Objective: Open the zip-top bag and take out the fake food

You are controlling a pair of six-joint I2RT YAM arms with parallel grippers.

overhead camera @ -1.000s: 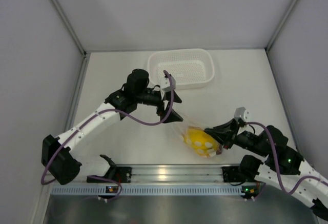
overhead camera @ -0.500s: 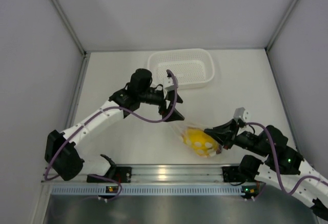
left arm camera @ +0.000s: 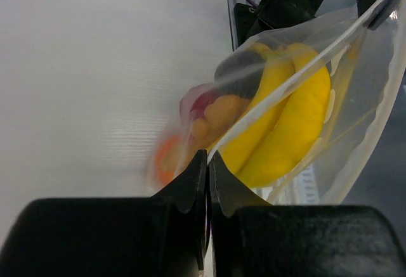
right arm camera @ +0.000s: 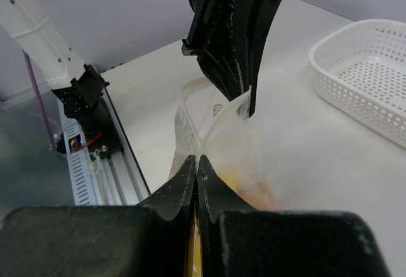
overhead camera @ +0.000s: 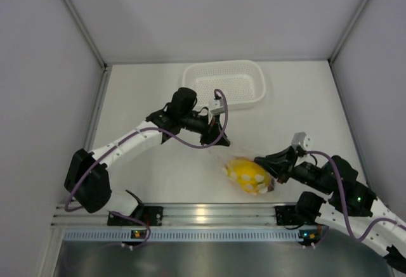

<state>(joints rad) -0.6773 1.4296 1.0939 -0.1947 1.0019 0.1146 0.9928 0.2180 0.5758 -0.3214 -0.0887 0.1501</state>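
1. Nearest, low right in the top view: the right end effector (overhead camera: 261, 163) has its fingers pressed flat together on the clear film of the zip-top bag (overhead camera: 248, 174), at the bag's right side.
2. The bag hangs above the surface (overhead camera: 304, 118) just beyond the near metal rail (overhead camera: 203, 213), between the two arms. It is clear, white-dotted and bulging.
3. The fake food is all inside the bag: yellow banana (left arm camera: 298, 118), dark purple piece (left arm camera: 238, 77) against it, red fruit (left arm camera: 203, 103), orange bits (left arm camera: 219, 115), and a blurred round orange (left arm camera: 166, 156) at the far end.
4. The left end effector (overhead camera: 223, 142) reaches in from the left, its fingers closed on the bag's upper edge on the far-left side. Whether the zip is parted cannot be told.
5. Farthest: the white perforated basket (overhead camera: 222, 63) by the back wall, well apart from the bag.
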